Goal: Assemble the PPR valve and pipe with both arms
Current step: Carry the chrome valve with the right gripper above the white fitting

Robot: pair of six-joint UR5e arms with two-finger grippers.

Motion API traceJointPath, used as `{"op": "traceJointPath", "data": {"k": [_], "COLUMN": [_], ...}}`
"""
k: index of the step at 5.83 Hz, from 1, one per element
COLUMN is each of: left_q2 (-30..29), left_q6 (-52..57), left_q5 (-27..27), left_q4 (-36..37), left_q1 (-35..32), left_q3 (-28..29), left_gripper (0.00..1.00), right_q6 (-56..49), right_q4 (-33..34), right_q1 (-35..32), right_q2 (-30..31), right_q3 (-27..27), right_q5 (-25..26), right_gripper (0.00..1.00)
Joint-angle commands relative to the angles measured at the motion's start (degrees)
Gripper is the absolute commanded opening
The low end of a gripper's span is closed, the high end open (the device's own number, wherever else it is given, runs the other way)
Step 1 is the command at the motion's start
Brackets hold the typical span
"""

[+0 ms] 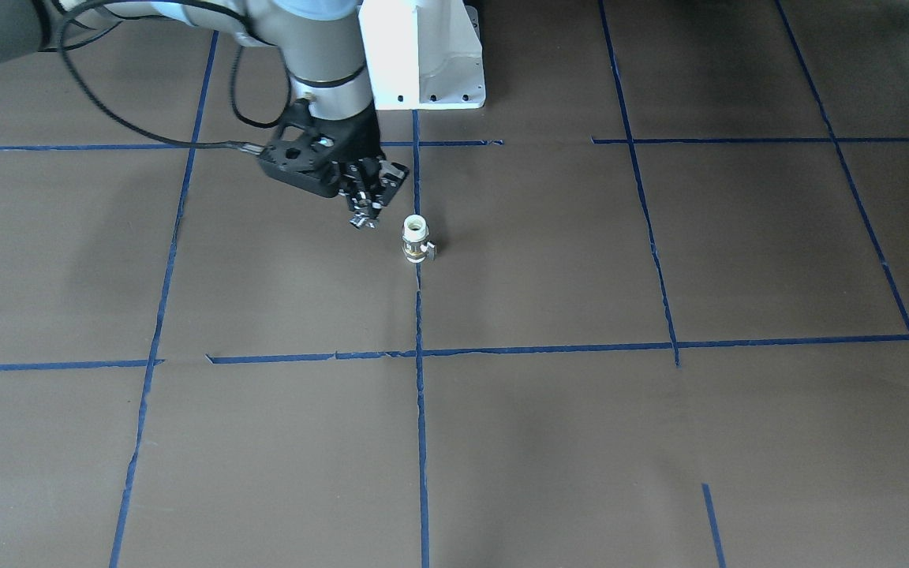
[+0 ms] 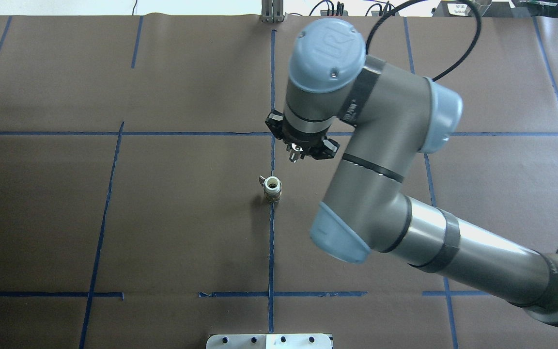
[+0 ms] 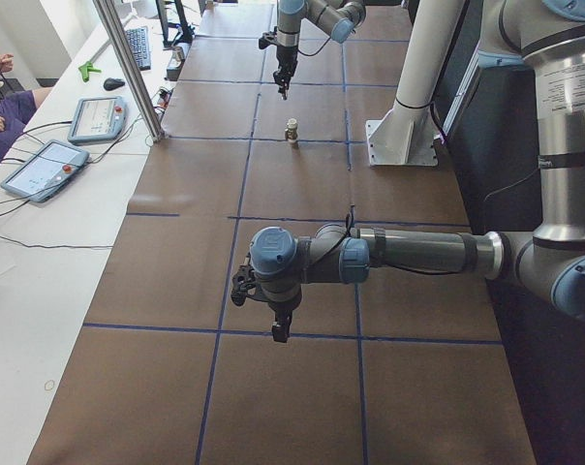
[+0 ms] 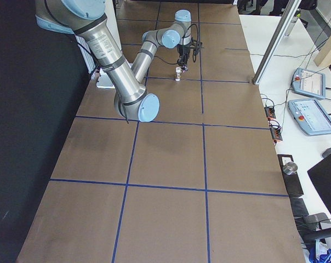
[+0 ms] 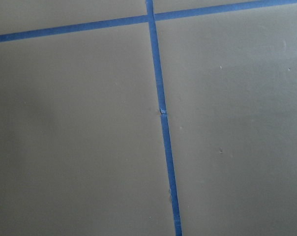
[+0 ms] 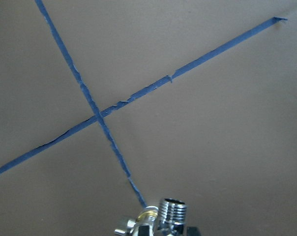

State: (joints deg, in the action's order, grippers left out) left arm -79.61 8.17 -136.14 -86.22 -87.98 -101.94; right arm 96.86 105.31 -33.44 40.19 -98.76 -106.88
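Note:
The PPR valve (image 1: 416, 239) stands upright on the brown table, white socket end up, on a blue tape line; it also shows in the overhead view (image 2: 272, 188) and both side views (image 3: 292, 131) (image 4: 178, 74). My right gripper (image 1: 363, 211) hangs just beside and above it, shut on the pipe (image 1: 361, 221), a small chrome fitting. The fitting's threaded stub shows at the bottom of the right wrist view (image 6: 171, 212). The right gripper also shows from overhead (image 2: 300, 154). My left gripper (image 3: 281, 331) hovers over bare table far from the valve; I cannot tell if it is open.
The white robot base plate (image 1: 423, 55) stands behind the valve. Blue tape lines (image 5: 161, 118) grid the brown table. Tablets (image 3: 43, 167) and cables lie on the side bench beyond the table's edge.

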Motion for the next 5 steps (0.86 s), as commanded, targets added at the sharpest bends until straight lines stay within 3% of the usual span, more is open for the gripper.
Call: {"op": "traceJointPath", "data": {"k": [1, 3, 5], "left_q2": [-0.11, -0.11, -0.11], "left_q6": [0.00, 0.00, 0.00], "left_q5": [0.00, 0.00, -0.09], "left_q4": [0.00, 0.00, 0.00], "left_q1": [0.00, 0.00, 0.00], "left_q3": [0.07, 0.16, 0.24], "left_gripper": [1.00, 1.00, 1.00], "right_q6": [4.56, 4.57, 4.57], "right_q4": [1.47, 6.91, 7.02], "right_q1": [2.58, 4.61, 6.02], "right_q2": [-5.47, -5.38, -5.38], "right_q3": [6.47, 6.13, 6.30], "right_q5": [3.68, 5.36, 6.68], "right_gripper": [0.00, 0.00, 0.00]}}
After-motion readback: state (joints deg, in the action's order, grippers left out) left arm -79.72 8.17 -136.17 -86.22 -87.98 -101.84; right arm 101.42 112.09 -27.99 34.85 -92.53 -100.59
